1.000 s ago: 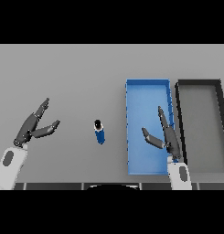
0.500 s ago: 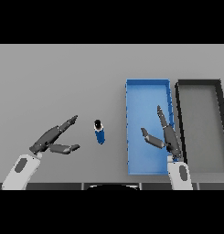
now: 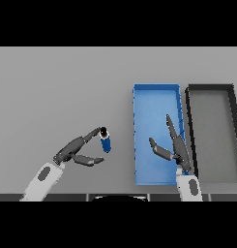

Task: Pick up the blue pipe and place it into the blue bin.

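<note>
Nearest the lower edge, the left hand [image 3: 71, 151] reaches in from the lower left, its fingers extended and spread, with the thumb lying apart below them; the fingertips [image 3: 96, 131] are right at the dark top end of the blue pipe [image 3: 105, 142], though whether they actually touch it cannot be told, and nothing is clasped. The right hand [image 3: 177, 145] hangs over the near right part of the blue bin [image 3: 154, 94], fingers straight and pointing away, thumb stuck out to the left, holding nothing. The blue pipe sits on the grey table [image 3: 57, 87], just left of the blue bin and outside it, short and stubby with a dark cap or opening at its far end. The blue bin is a long rectangular tray running away from the robot. Just beside it to the right lies a dark bin [image 3: 212, 88] of like shape. No writing, brand or label can be read on any of these things.
</note>
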You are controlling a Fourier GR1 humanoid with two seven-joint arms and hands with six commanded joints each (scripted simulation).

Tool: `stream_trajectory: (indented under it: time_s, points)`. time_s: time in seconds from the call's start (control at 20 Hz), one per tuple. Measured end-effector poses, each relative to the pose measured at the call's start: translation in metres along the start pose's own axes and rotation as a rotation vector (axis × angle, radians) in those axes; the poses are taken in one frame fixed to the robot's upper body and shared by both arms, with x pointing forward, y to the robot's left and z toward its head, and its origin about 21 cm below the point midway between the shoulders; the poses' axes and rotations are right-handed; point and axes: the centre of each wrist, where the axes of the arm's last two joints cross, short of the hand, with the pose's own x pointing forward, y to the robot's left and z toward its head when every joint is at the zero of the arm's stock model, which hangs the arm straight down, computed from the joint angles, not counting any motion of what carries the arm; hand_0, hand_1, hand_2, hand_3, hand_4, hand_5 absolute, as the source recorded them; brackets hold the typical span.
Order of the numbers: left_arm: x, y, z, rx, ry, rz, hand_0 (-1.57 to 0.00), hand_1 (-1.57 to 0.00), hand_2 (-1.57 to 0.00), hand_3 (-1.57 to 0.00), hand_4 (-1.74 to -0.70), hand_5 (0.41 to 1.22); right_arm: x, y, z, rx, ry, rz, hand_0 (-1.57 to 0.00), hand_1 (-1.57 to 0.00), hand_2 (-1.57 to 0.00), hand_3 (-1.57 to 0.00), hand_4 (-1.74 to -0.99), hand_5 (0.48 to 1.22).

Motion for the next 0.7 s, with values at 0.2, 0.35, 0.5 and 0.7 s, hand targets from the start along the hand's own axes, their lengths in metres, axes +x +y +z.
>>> stream_trajectory:
  time_s: [0.2, 0.35, 0.5, 0.7]
  points:
    - [-0.004, -0.011, -0.021, -0.031, -0.008, 0.039, 0.0, 0.0, 0.0, 0.0, -1.17, 0.464, 0.001, -0.001, 0.0, -0.014, -0.001, 0.009, 0.0, 0.0, 0.0, 0.0, -1.208, 0.608]
    - [-0.006, -0.015, -0.04, -0.042, 0.009, -0.014, 0.0, 0.0, 0.0, 0.0, -1.13, 0.462, 0.001, -0.007, 0.0, -0.017, 0.006, 0.012, 0.0, 0.0, 0.0, 0.0, -1.201, 0.605]
    - [-0.008, -0.026, -0.051, -0.075, -0.045, 0.048, 0.0, 0.0, 0.0, 0.0, -1.19, 0.513, 0.001, -0.011, -0.004, -0.02, 0.012, 0.005, 0.0, 0.0, 0.0, 0.0, -1.207, 0.607]
    - [-0.008, -0.03, -0.064, -0.044, -0.081, 0.103, -0.03, -0.14, -0.22, -0.12, -1.29, 0.617, -0.004, -0.009, 0.0, -0.02, 0.017, 0.003, 0.0, 0.0, 0.0, 0.0, -1.196, 0.605]
